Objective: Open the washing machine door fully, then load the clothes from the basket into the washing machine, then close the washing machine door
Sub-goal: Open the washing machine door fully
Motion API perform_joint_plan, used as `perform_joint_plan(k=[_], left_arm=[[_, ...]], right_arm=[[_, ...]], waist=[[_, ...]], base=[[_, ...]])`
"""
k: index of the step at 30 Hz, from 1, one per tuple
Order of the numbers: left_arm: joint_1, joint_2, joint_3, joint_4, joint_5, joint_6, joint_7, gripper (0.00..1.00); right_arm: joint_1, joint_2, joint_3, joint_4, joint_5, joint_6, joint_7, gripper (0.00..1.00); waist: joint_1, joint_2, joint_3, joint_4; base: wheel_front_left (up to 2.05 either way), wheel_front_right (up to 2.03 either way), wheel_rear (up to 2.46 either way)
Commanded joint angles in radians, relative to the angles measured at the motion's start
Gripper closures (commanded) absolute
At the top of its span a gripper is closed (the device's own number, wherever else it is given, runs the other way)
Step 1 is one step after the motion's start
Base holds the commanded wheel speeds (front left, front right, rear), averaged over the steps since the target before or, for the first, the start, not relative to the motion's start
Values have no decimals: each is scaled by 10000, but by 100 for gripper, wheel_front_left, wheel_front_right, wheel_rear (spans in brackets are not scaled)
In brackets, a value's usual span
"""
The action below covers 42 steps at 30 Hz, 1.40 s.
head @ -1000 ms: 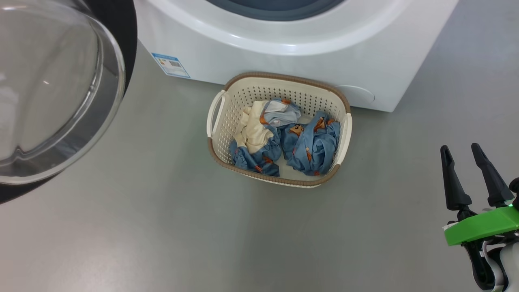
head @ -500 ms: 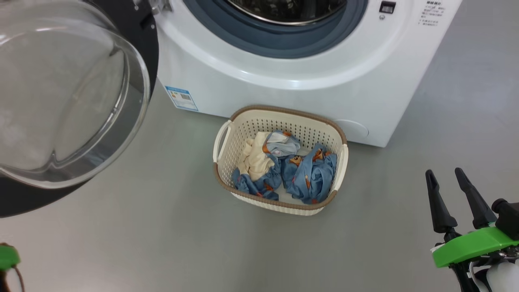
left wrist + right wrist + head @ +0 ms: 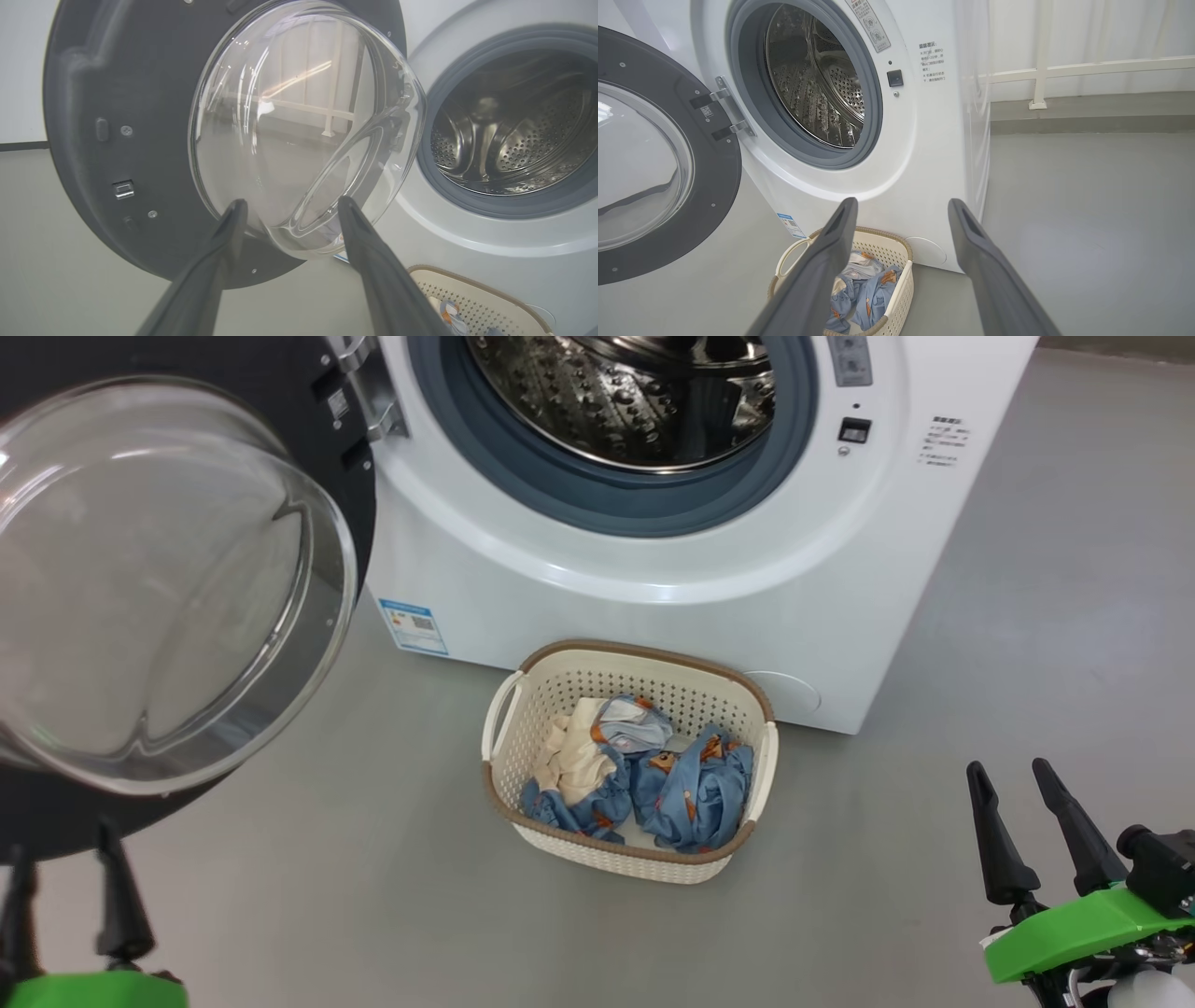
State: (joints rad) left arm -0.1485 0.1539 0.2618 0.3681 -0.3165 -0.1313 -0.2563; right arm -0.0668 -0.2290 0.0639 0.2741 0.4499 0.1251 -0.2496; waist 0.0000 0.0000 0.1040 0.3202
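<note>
The white washing machine [image 3: 653,588] stands ahead with its steel drum [image 3: 635,392] showing. Its door [image 3: 159,588] hangs swung out to the left, glass bowl bulging toward me; it is also in the left wrist view [image 3: 289,121] and the right wrist view [image 3: 654,163]. On the floor against the machine's front sits the cream basket [image 3: 752,770] holding the light blue and cream clothes [image 3: 653,779]. My right gripper [image 3: 1008,775] is open at the lower right, away from the basket. My left gripper [image 3: 61,863] is open at the lower left, below the door, holding nothing.
Grey floor [image 3: 373,896] spreads around the basket. A white railing [image 3: 1064,70] and a raised ledge run behind the machine's right side. A blue label sticker [image 3: 413,625] is on the machine's lower left front.
The head view has tilted up: the drum opening has come into view and the basket sits lower in the picture. My left gripper has come into view at the lower left.
</note>
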Motion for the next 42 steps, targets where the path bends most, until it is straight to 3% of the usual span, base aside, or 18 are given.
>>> perform_joint_plan(k=[1,17,34,42], left_arm=[[63,330,7,-389,-116,7,-55,0],[622,577,-1881,-1204,-56,6,-55,0],[508,642,-2674,-1648,-370,6,-55,0],[426,598,-2771,-1653,-397,6,-55,0]], right_arm=[[84,-158,195,-224,163,56,-122,0],[281,-72,29,-275,159,56,-122,0],[219,-6,-50,-300,191,56,-122,0],[191,-50,-135,-325,186,56,-122,0]], waist=[[0,0,-144,-206],[0,0,-313,-1519],[0,0,-269,-2938],[0,0,-211,-3139]], base=[[0,0,0],[0,0,0],[0,0,0],[0,0,0]])
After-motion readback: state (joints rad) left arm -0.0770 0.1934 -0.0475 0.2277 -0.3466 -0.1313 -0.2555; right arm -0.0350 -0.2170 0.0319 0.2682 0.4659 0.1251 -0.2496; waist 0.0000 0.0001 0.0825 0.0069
